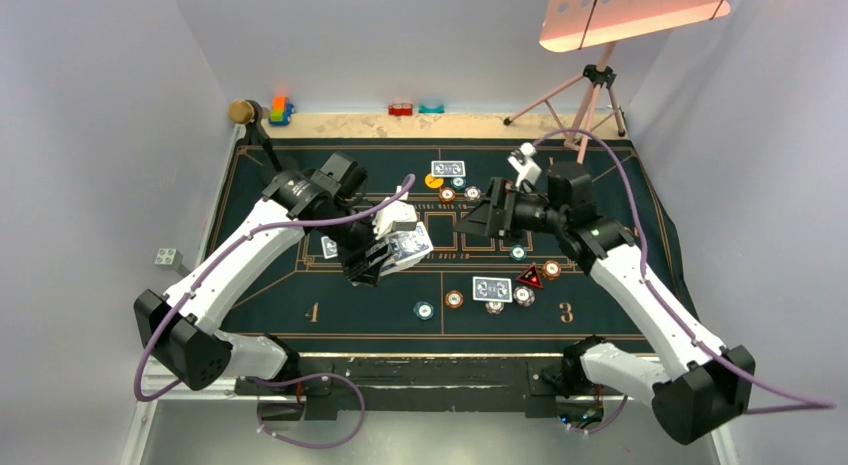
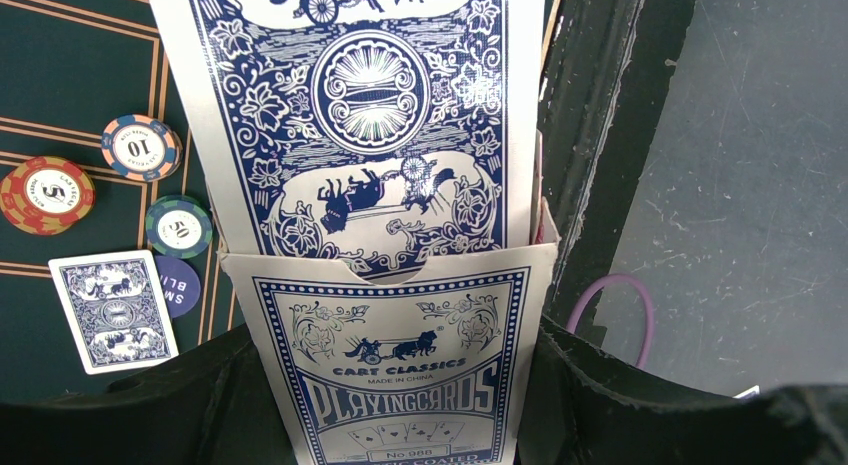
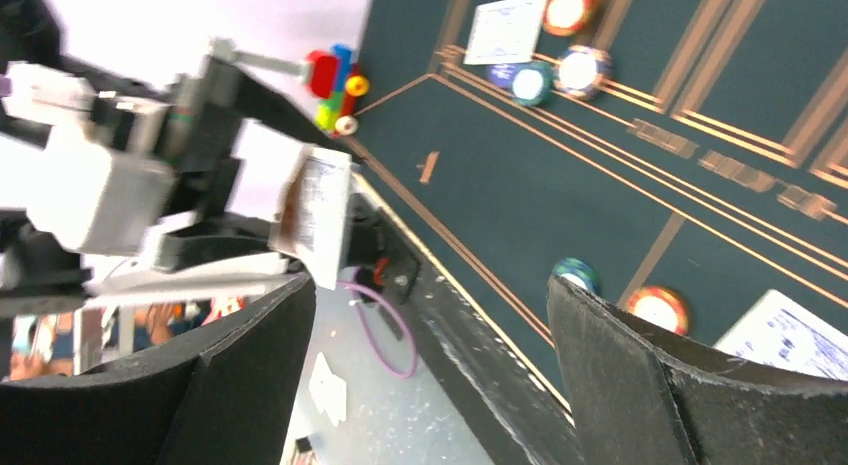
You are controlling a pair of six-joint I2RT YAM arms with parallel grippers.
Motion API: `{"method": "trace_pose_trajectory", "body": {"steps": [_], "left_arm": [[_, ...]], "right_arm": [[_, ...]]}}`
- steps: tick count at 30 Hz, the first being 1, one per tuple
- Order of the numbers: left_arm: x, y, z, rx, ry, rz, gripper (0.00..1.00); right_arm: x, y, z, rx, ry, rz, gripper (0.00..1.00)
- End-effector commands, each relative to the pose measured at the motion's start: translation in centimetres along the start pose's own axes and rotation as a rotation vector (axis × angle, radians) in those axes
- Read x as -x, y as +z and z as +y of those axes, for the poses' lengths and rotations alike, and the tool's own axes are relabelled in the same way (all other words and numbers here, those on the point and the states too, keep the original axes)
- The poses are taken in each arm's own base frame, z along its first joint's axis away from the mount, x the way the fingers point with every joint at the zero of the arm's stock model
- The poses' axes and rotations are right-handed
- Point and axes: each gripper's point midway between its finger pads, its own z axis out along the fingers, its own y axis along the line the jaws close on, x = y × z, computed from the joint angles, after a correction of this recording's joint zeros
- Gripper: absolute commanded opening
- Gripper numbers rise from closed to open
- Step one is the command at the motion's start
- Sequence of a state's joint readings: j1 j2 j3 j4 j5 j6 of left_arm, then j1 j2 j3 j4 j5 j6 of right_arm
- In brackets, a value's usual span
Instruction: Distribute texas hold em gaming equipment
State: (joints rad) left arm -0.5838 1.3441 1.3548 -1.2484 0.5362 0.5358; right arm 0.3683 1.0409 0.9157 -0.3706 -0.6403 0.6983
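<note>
Playing-card box (image 2: 390, 385), blue-backed cards (image 2: 370, 115) protruding from its open top, clamped between the left fingers (image 2: 130, 425); right fingers (image 3: 650, 385) spread wide, holding nothing.

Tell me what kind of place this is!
Probably a robot lab booth, not a casino: two white robot arms bolted by a green poker mat with chips and cards, plain walls around, and a music stand on a tripod.

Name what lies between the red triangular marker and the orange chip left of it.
A blue-backed card, lying back up; the top view shows it.
</note>
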Motion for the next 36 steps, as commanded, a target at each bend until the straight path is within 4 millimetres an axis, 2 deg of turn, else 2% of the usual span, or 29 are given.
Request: {"method": "trace_pose_trajectory", "body": {"steps": [1,7,13,17,19,26,30,36], "left_arm": [[1.6,-0.6,-0.3,-0.009,0.032,-0.058,0.0],[1.5,-0.7,-0.2,0.001,0.032,-0.054,0.0],[1.7,-0.8,-0.1,0.005,0.031,-0.056,0.0],[1.7,-0.9,-0.1,0.005,0.031,-0.056,0.0],[1.7,-0.9,-0.1,0.006,0.031,-0.055,0.0],[1.8,-0.9,-0.2,0.004,0.031,-0.059,0.0],[1.8,-1.0,-0.2,0.005,0.032,-0.061,0.0],[1.8,-1.1,-0.3,0.005,0.034,-0.061,0.0]], "right_arm": [[0.7,1.6,7.4,0.218,-0.094,0.06,0.91],[-0.4,4.5,9.0,0.239,-0.118,0.123,0.93],[-2.3,6.9,8.7,0.208,-0.129,0.188,0.94],[-2.6,7.6,8.4,0.208,-0.115,0.193,0.95],[-2.7,7.9,8.2,0.202,-0.108,0.198,0.91],[-3.2,8.3,7.3,0.17,-0.094,0.221,0.67],[-3.3,8.5,6.9,0.156,-0.092,0.233,0.6],[-2.5,8.0,6.4,0.115,-0.102,0.203,0.51]]}}
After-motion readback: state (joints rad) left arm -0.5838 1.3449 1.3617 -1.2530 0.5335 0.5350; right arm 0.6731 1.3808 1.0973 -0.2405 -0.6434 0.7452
